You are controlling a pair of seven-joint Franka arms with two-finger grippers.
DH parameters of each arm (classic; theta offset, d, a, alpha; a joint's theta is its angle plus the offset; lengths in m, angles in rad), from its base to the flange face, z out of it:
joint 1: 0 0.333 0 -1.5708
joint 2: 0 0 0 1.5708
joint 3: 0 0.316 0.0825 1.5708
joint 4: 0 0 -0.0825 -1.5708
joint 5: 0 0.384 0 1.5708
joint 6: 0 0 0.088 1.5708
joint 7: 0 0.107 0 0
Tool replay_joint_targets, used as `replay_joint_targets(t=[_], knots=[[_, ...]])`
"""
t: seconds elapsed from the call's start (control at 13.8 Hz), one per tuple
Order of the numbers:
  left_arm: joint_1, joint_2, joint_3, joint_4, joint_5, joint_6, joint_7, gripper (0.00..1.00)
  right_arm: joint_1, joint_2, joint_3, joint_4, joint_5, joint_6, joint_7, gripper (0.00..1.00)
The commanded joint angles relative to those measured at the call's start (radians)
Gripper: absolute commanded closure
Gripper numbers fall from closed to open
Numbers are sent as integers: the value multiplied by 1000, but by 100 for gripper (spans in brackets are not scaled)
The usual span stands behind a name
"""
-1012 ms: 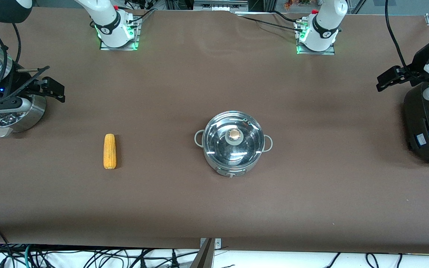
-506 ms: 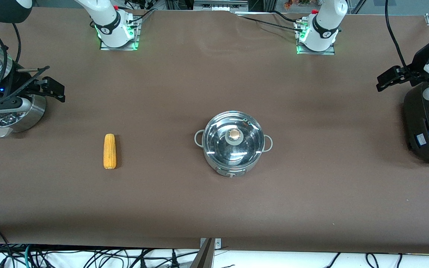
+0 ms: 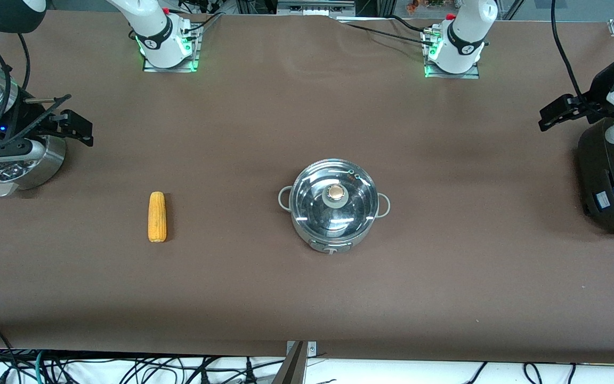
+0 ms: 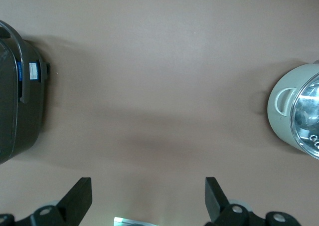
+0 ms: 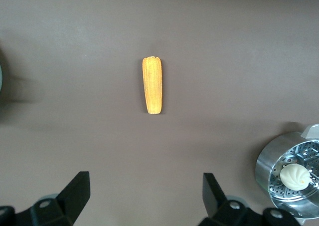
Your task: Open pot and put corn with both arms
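Here, stubby ribbed corn (image 3: 157, 217) lies beside shiny round pot (image 3: 334, 205).

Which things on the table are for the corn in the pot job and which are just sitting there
For the job: pot, glass lid on it, corn cob, left tool and right tool, both open.
Just sitting there: perforated steel bowl holding a white bun, black cooker.

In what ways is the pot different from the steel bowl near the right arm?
The pot is covered by a glass lid with a brass knob; the steel bowl is open and perforated, holding a white bun. The pot stands mid-table, the bowl at the right arm's end under the right gripper. Both are round.
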Motion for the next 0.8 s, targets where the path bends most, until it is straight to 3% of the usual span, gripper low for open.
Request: replay_joint_targets(t=[0.0, 0.72], knots=[[-3, 6, -4, 22, 17, -4, 21, 0, -1, 3, -1, 19, -10, -19, -12, 0], [10, 88, -2, 24, 22, -19, 38, 0, -1, 3, -1, 19, -10, -19, -12, 0]])
